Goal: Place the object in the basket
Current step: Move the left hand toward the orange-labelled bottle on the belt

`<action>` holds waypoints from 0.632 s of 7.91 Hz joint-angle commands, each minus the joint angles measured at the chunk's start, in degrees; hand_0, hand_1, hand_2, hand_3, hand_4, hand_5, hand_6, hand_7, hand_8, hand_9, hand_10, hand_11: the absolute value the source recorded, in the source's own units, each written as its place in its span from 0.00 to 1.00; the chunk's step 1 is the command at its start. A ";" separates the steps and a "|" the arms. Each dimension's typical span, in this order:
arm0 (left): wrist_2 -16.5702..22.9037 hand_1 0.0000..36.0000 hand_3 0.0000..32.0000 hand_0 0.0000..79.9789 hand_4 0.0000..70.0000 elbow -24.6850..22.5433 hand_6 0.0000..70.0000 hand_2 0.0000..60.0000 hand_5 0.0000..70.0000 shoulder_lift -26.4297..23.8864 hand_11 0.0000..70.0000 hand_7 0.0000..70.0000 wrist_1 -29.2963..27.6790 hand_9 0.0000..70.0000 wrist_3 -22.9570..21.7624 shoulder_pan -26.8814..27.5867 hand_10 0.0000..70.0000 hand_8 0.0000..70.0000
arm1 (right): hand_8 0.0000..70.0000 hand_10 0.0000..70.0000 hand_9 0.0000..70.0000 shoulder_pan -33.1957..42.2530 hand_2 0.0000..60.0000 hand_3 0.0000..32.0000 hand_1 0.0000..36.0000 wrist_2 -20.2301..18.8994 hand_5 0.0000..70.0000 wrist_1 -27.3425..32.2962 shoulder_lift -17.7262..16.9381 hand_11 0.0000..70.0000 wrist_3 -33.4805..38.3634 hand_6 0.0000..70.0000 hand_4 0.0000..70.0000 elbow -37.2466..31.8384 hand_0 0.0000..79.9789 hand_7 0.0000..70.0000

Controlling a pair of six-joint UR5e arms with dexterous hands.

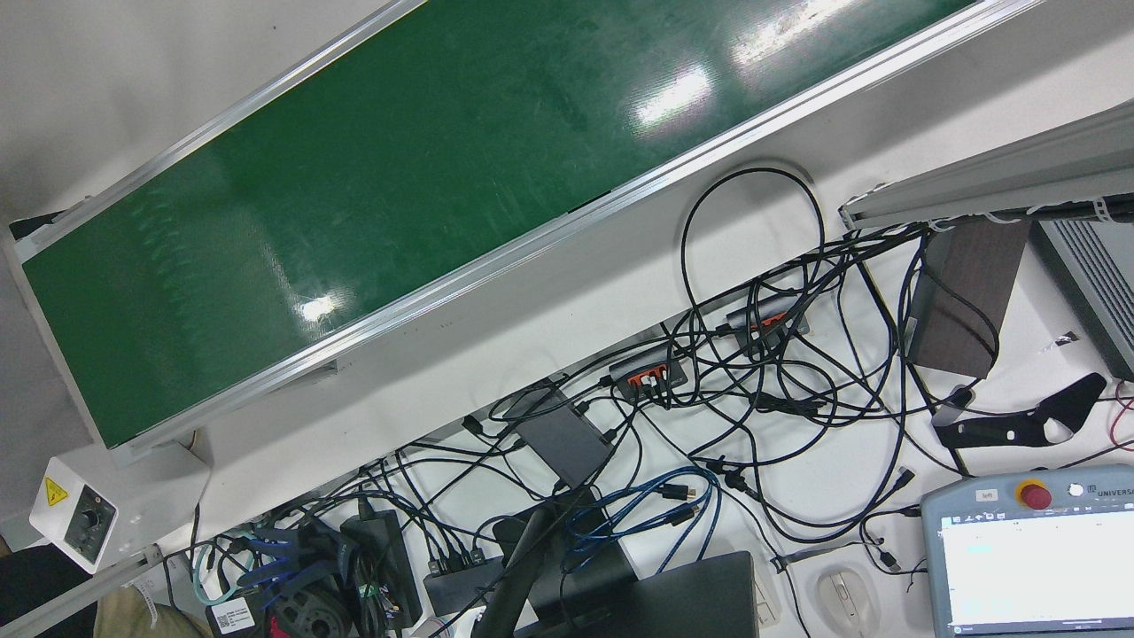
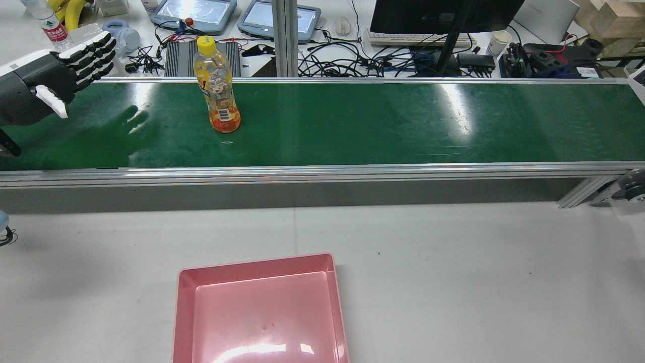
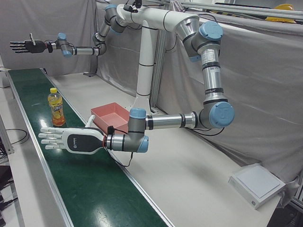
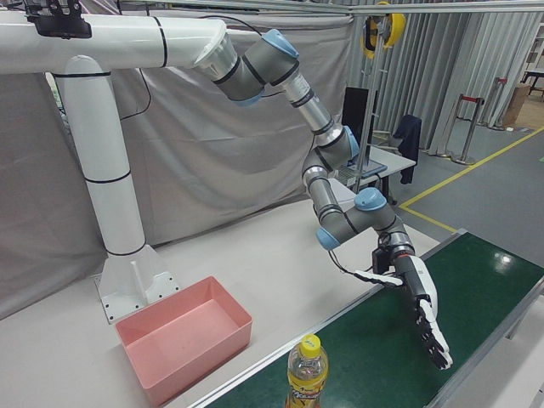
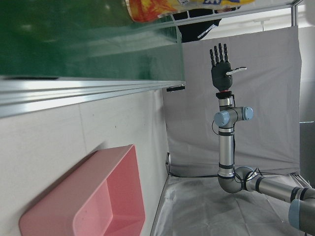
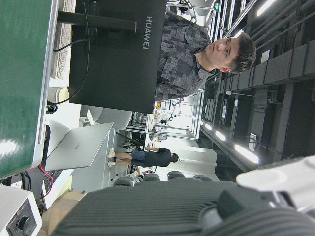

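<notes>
- While I have nothing in my grasp yet, my left hand (image 2: 60, 68) hovers at the far left of the rear view, over the left end of the green conveyor belt (image 2: 378, 121). Its fingers (image 2: 93, 53) are stretched out straight and close together, palm side-on, touching nothing.
- Next along to the right is the 1 object I have to move: a bottle (image 2: 217, 85) of orange drink with a yellow cap. It stands upright on the belt, midway across its width and well apart from my left hand. The corner view confirms the gap, with bare belt between fingertips and bottle.
- Right of the bottle and on the near side of the belt, the pink basket (image 2: 257, 263) sits on the white table. It holds nothing, so no part of the placing is done.
- My right hand (image 3: 26, 46) shows only in the corner view and from my left hand's camera. It is raised high in the air far along the belt, fingers flat and apart, holding nothing. I judge it has no part in this pick.
- As I read it, I am at the reach step, before any grasp.
- The next move calls for sweeping my left hand along the belt toward the bottle and bringing the palm against its side around the label, then curling the fingers round it.
- A tall, narrow bottle tips easily, so I would close on it low and squarely rather than nudge its neck. After that comes a lift clear of the belt's rail and a carry back to the basket.
</notes>
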 commanded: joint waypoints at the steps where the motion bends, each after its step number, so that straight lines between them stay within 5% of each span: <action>1: -4.80 0.08 0.03 0.67 0.06 -5.81 0.00 0.00 0.00 -0.24 0.00 0.00 3.87 0.00 -0.34 2.85 0.00 0.00 | 0.00 0.00 0.00 0.00 0.00 0.00 0.00 0.00 0.00 0.00 0.04 0.00 0.00 0.00 0.00 0.00 0.00 0.00; 3: -13.22 0.08 0.07 0.67 0.04 -5.55 0.00 0.00 0.00 -0.24 0.00 0.00 3.69 0.00 -6.02 9.52 0.00 0.00 | 0.00 0.00 0.00 0.00 0.00 0.00 0.00 0.00 0.00 0.00 0.04 0.00 0.00 0.00 0.00 0.00 0.00 0.00; 5: -14.75 0.11 0.05 0.69 0.06 -5.55 0.00 0.00 0.00 -3.04 0.00 0.00 8.50 0.00 -5.44 9.64 0.00 0.00 | 0.00 0.00 0.00 0.00 0.00 0.00 0.00 0.00 0.00 0.00 0.04 0.00 0.00 0.00 0.00 0.09 0.00 0.00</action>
